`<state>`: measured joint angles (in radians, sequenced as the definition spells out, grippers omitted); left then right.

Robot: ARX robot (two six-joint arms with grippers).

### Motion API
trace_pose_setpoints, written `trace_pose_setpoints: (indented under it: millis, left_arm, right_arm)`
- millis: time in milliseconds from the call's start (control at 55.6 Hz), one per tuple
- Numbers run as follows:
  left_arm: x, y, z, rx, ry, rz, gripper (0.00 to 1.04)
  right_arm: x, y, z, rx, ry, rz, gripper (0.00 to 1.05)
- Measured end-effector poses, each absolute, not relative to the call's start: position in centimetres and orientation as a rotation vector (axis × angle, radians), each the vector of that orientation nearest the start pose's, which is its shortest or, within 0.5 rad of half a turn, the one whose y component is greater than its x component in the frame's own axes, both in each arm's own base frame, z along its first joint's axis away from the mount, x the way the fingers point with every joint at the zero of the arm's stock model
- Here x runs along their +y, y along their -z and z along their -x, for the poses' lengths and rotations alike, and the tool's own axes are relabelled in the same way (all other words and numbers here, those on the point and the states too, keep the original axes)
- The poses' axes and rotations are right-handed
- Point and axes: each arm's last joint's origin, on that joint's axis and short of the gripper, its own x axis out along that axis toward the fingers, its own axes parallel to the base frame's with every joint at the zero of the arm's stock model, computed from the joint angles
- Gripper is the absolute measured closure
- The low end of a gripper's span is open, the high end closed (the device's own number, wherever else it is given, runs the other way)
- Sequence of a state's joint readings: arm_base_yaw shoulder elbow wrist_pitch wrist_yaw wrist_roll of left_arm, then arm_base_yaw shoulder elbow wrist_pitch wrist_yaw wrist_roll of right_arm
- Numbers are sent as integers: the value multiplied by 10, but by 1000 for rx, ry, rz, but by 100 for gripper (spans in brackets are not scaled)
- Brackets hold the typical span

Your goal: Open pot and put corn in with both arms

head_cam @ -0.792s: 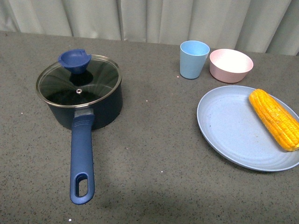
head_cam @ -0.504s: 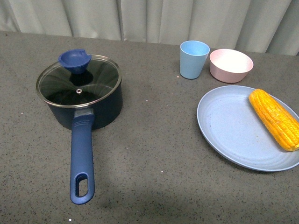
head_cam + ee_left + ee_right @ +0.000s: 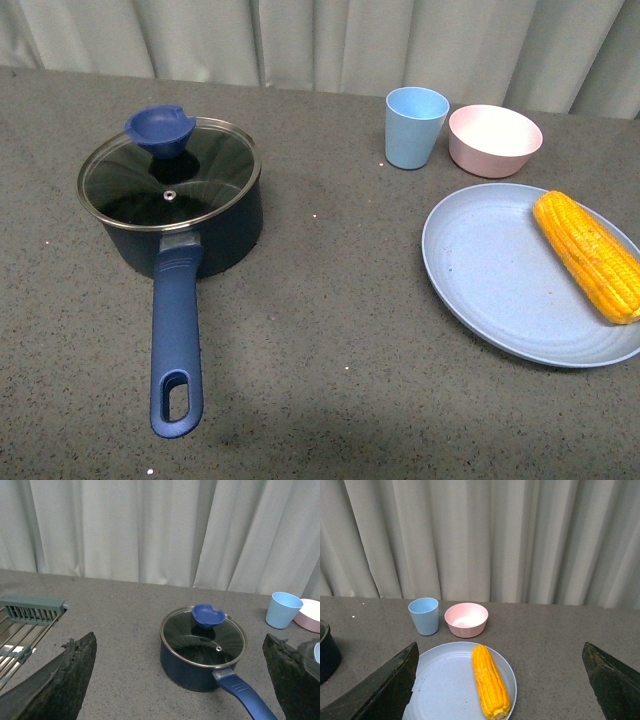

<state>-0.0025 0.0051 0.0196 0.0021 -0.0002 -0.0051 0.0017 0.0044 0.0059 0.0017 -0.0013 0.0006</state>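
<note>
My left gripper [image 3: 177,641] and right gripper [image 3: 500,647] hang with fingers wide apart, empty. Pot [image 3: 218,235] at 10 o'clock, lid [image 3: 130,185] on. Corn [image 3: 588,255] on plate [image 3: 490,275] at 3 o'clock. Nothing done yet; I reckon lid-off first, then corn in.

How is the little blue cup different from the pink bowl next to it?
The cup is light blue and the bowl is pink. The cup is taller and narrower, while the bowl is lower and wider. The cup's sides are nearly straight, but the bowl's sides curve outward. Both stand upright on the table with their open tops up, and both look empty.
</note>
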Motion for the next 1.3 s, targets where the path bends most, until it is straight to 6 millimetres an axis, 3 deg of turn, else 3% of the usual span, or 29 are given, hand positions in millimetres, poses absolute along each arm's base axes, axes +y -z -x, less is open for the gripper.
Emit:
trace_pose_setpoints:
  millis: [1296]
  left_arm:
    - [0, -170, -97, -17, 2, 5, 6]
  right_arm:
    - [0, -165, -98, -3, -3, -1, 9]
